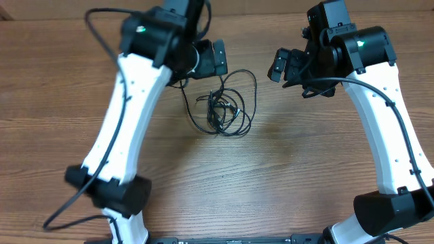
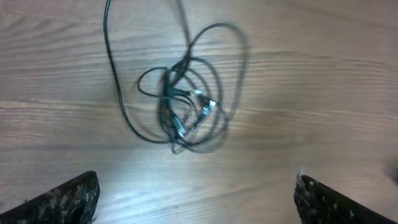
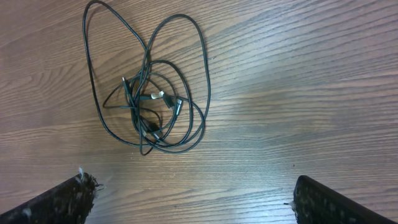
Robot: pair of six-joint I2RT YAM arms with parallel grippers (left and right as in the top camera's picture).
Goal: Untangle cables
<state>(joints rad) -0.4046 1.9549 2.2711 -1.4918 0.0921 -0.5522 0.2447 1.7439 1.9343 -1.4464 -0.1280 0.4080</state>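
While both arms lean in from the near edge, the wood-grain tabletop (image 1: 291, 169) between them carries only the cables (image 1: 224, 105), and the white arm links flank that patch on either side. A thicker black wire (image 1: 102, 30) arches off the left arm at the far left, well apart from the tangle; another thick wire (image 1: 380, 91) runs along the right arm.

The cables lie flat on the tabletop as one loose knot: several thin black loops overlap around a denser middle where small pale plugs show. One long strand sweeps out on the left arm's side, and its far end slips out of sight under the left hand (image 1: 218, 57).

From above, the left hand sits just beside the tangle's far edge, and the right hand (image 1: 281, 64) hangs near it on the other side. Seen from the left wrist, the cables (image 2: 183, 106) lie ahead of the left hand (image 2: 198, 186), whose fingers are spread wide and touch nothing. From the right wrist, the cables (image 3: 152, 106) lie ahead and to one side of the right hand (image 3: 194, 186), likewise spread wide and holding nothing.
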